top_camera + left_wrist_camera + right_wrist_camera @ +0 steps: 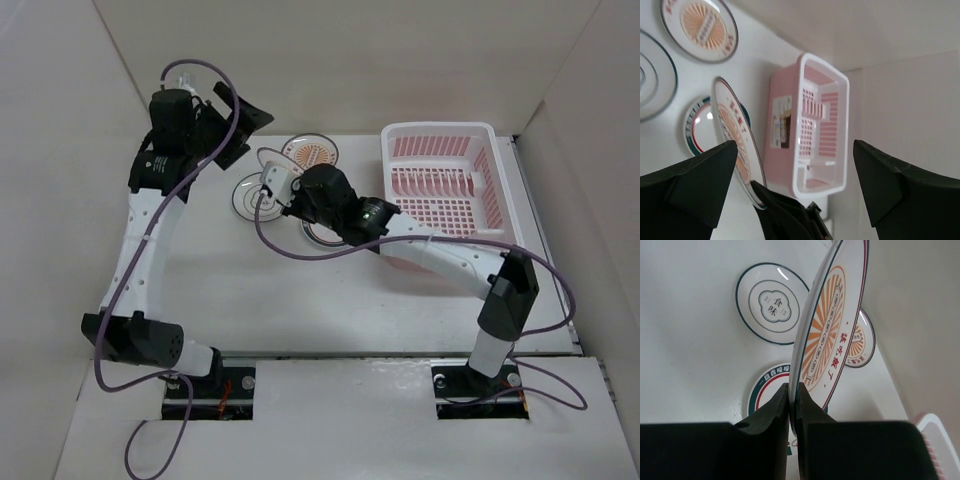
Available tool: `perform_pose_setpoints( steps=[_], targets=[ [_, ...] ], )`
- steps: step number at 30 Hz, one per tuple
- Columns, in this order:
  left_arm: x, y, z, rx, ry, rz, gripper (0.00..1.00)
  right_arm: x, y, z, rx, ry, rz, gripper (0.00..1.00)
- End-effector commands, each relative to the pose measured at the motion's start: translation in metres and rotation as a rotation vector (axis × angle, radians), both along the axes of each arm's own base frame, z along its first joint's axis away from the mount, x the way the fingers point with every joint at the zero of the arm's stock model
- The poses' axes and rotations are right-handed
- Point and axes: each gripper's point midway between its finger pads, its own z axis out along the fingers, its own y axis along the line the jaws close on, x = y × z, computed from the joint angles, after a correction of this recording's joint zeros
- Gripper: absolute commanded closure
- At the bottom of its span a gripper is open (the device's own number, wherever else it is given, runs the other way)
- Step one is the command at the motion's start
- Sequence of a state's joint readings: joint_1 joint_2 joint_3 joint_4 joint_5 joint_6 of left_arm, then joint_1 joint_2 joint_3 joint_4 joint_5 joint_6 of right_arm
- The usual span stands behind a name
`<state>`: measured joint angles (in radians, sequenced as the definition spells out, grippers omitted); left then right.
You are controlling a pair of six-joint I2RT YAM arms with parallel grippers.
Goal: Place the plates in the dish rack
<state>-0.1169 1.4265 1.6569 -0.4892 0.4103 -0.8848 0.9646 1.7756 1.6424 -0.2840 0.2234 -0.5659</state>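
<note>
My right gripper (794, 405) is shut on the rim of an orange-patterned plate (832, 325) and holds it on edge above the table; in the top view the gripper (287, 190) is left of the dish rack (445, 180). Flat on the table lie a second orange-patterned plate (310, 152), a plate with a dark rim and flower outline (772, 302), and a plate with a dark ring (765, 390) under the held one. My left gripper (243, 128) is open and empty, raised at the back left. The left wrist view shows the held plate (735, 135) and the rack (810, 125).
White walls enclose the table on the left, back and right. The rack stands at the back right against the wall, pink dividers inside. My right arm (430, 250) stretches across the table in front of the rack. Purple cables hang from both arms.
</note>
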Motion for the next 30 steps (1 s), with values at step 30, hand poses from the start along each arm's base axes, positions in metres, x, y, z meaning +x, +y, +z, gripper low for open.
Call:
perform_pose_setpoints(
  steps=[30],
  targets=[
    [0.018,0.076,-0.132,0.644,0.15,0.213,0.0,0.125,-0.253,0.035,0.736,0.359,-0.456,1.0]
  ],
)
